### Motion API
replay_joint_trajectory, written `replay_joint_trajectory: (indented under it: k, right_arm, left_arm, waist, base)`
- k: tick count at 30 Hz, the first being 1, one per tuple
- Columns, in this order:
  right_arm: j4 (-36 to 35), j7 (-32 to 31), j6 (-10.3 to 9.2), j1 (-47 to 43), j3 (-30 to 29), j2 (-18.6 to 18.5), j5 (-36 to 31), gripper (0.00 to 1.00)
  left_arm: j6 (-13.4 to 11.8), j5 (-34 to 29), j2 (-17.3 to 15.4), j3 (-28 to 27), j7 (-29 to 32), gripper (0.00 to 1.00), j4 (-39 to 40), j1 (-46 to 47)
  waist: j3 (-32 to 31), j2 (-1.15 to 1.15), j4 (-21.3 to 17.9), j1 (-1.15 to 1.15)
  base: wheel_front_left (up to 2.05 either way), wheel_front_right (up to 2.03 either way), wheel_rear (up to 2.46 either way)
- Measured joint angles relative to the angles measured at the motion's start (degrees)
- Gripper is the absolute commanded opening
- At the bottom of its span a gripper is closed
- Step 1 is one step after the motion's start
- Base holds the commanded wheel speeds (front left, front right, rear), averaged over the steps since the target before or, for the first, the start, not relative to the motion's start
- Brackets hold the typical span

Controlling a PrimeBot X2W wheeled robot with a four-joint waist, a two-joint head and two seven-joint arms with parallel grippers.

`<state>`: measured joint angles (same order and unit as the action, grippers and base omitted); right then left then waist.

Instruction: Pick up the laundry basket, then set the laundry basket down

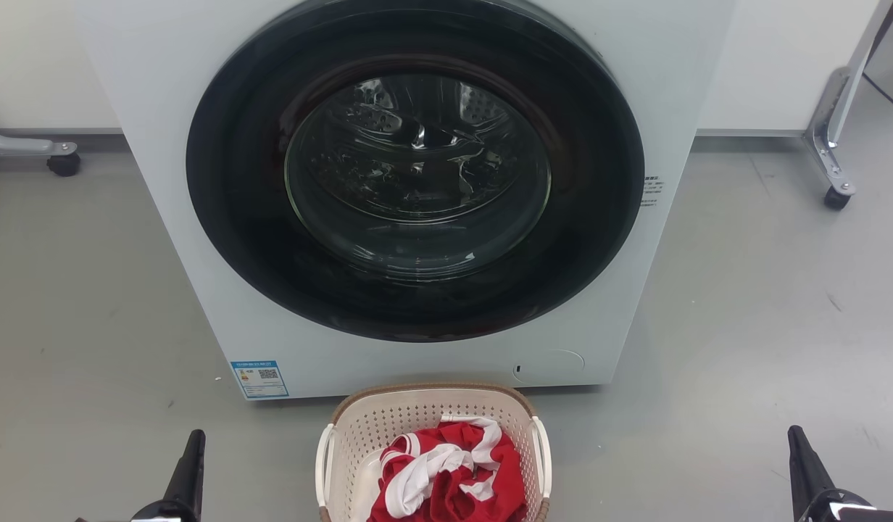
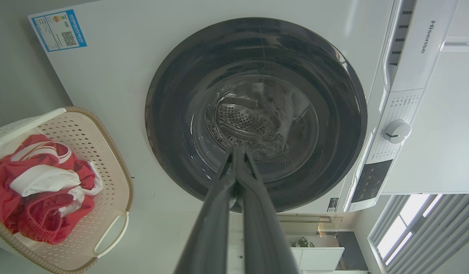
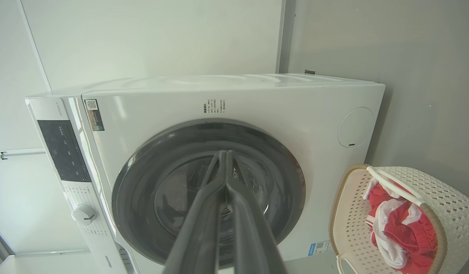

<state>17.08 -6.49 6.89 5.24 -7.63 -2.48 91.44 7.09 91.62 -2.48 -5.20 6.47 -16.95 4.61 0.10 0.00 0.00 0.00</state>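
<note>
Currently: laundry basket (image 1: 388, 428) upright on the floor (image 1: 744, 326), just in front of the washing machine (image 1: 200, 290). Holds red-and-white clothing (image 1: 446, 478). Left pincer (image 2: 237, 152) closed tip to tip, empty, well apart from the basket. Right pincer (image 3: 223, 154) likewise closed, empty, well apart.

R jaws pressed together facing washer (image 3: 257, 99); laundry basket (image 3: 444, 190) beside it.

Presents the dark, long-fingered left end effector (image 1: 191, 455) with fingers (image 2: 215, 213) pressed together, empty, pointing forward; carries the matching right end effector (image 1: 799, 444) identically, well apart.
</note>
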Motion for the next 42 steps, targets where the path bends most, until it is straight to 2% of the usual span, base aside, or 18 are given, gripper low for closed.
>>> replay_joint_trajectory:
  k: [42]
  right_arm:
    - [0.0,0.0,0.01,0.0,0.0,0.0,0.0,0.0]
  left_arm:
    - [0.0,0.0,0.0,0.0,0.0,0.0,0.0,0.0]
  waist:
    - [0.0,0.0,0.0,-0.01]
  base:
    - [0.0,0.0,0.0]
